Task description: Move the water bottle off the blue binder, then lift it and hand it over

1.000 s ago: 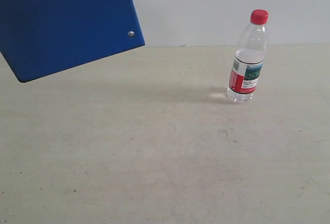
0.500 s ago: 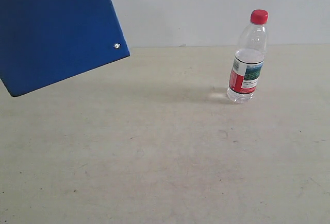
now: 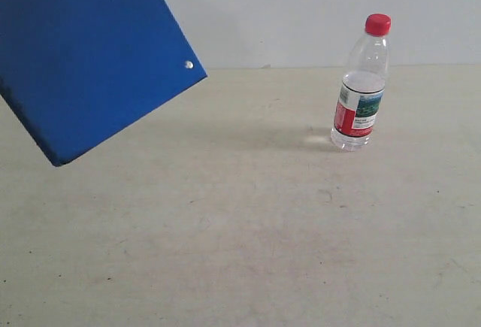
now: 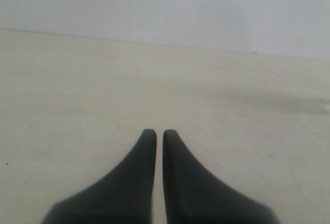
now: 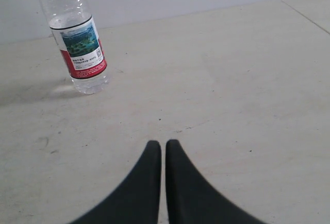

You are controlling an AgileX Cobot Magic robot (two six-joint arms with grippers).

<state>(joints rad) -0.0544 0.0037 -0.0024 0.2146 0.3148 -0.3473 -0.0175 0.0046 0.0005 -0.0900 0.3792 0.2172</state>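
As things stand, step: water bottle [image 3: 361, 94] upright, off blue binder [image 3: 90, 49] at upper left; binder lifted and handed over.
Grippers: left gripper [image 4: 155, 133] and right gripper [image 5: 163, 144] both closed, empty.
Next: nothing more to grasp.

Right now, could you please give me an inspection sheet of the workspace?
Surface: pale table, faintly scuffed and speckled.
Job's things: water bottle upright on the table, red cap on, well apart from the binder; blue binder tilted, seemingly raised, whatever holds it out of frame.
Clutter: nothing seen.
Grippers: left gripper jaws shut, empty; right gripper jaws shut, empty, bottle ahead of it.
Cables: nothing seen.
Surroundings: plain white wall behind the table.
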